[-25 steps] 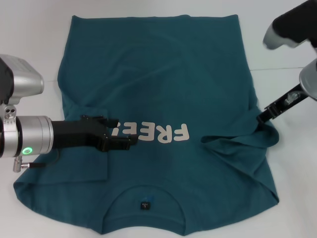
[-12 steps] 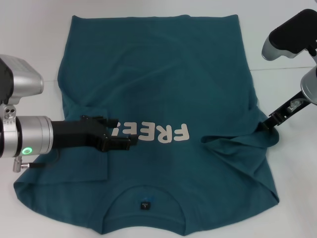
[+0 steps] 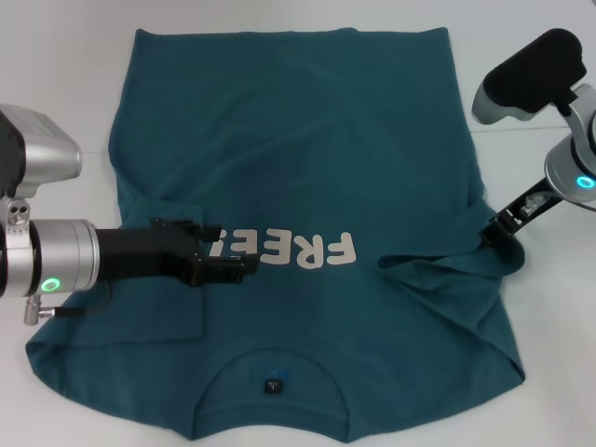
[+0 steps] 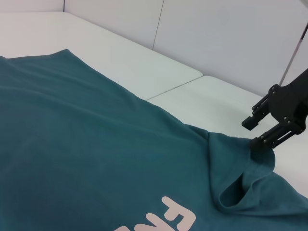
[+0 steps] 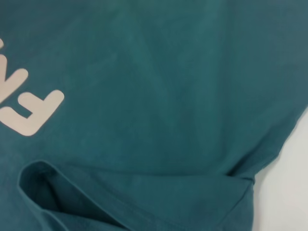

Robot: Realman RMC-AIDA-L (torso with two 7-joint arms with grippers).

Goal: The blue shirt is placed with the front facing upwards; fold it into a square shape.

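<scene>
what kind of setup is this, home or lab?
Looks like a lab or test bench, not a home. The blue shirt lies on a bare white table made of butted panels, with plain white wall panels behind and nothing domestic in view. Left gripper and right gripper are at the shirt.

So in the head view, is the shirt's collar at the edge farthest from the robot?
No. The blue shirt's collar, with its small dark tag, lies at the near edge, closest to the robot.
</scene>
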